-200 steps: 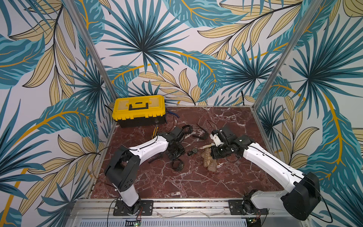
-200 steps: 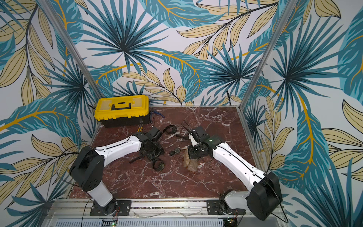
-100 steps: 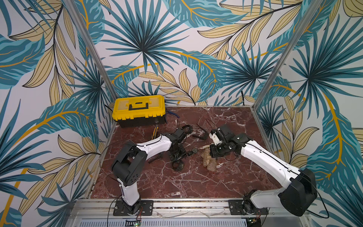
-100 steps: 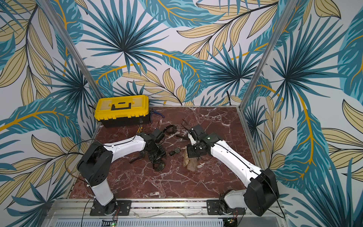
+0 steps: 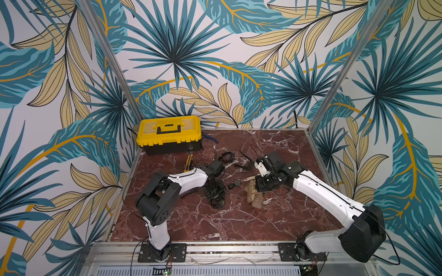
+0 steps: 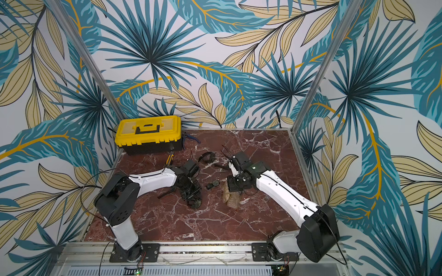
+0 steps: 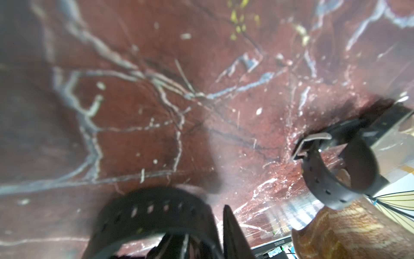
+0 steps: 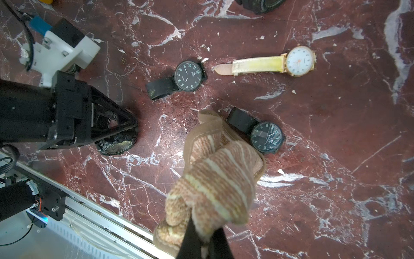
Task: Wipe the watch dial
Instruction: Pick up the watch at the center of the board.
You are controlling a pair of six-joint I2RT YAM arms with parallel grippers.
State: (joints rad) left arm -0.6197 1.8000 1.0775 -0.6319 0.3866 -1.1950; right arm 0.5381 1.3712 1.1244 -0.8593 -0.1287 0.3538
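Right jaws pressed together on a tan striped cloth (image 8: 215, 179), pinching its bunched end. The cloth hangs over the counter (image 8: 336, 201), just beside a black watch with a stub strap (image 8: 266, 137); can't tell if they touch. Left jaws are down over a chunky black watch (image 8: 115, 145) lying on the counter. Can't tell whether they pinch it, since the case is mostly hidden under them. Left wrist view is blurred, with a perforated black strap (image 7: 156, 210) close under the camera. Chunky watch sits mid-counter on the left arm's side, dial only partly showing. Two more watches lie flat nearby: a black-dial one (image 8: 188, 76) and a white-dial one with a cream strap (image 8: 298, 61). Yellow toolbox (image 5: 169, 133) sits in the back left corner, well apart.
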